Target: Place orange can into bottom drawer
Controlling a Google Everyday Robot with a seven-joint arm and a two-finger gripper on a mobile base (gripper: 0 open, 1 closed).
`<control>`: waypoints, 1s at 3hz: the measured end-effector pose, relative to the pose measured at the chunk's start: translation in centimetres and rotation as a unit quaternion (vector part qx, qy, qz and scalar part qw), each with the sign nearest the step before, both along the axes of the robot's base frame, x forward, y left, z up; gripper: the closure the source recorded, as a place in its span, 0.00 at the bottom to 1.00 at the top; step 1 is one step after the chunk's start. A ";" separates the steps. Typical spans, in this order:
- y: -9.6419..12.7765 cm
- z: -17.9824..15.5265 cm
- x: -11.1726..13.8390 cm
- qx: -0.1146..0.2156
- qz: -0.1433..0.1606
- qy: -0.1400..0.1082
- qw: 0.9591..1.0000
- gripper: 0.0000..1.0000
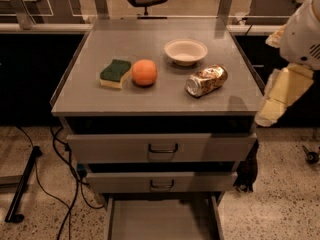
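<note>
Gripper seen at the right edge beside the cabinet top, open, orange can laid on its side on the top, between orange fruit and gripper, bottom drawer seen open below.

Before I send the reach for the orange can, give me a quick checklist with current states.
1. Bottom drawer pulled out: ok, its tray shows below the two upper drawers.
2. Orange can located: ok, lying on its side at the right front of the cabinet top.
3. Room around the can: ok, it sits apart from the bowl and the orange fruit.
4. Hand lined up over the can: not ok, it hangs off the cabinet's right side.
5. Can held: not ok, nothing touches it.
</note>
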State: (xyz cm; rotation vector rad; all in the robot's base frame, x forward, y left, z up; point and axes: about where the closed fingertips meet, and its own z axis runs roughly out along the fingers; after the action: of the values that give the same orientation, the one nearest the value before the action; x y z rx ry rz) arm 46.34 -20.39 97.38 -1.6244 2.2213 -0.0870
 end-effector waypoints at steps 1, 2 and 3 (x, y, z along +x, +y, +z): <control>1.5 -1.1 2.8 0.043 -0.040 -0.011 0.998 0.00; 3.2 -2.3 6.3 0.079 -0.107 -0.027 0.991 0.00; 3.9 -3.3 8.9 0.112 -0.183 -0.046 0.976 0.00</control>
State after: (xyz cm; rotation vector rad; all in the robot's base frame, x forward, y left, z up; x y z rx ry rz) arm 55.20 -16.50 94.07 -1.0614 2.3368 -0.0085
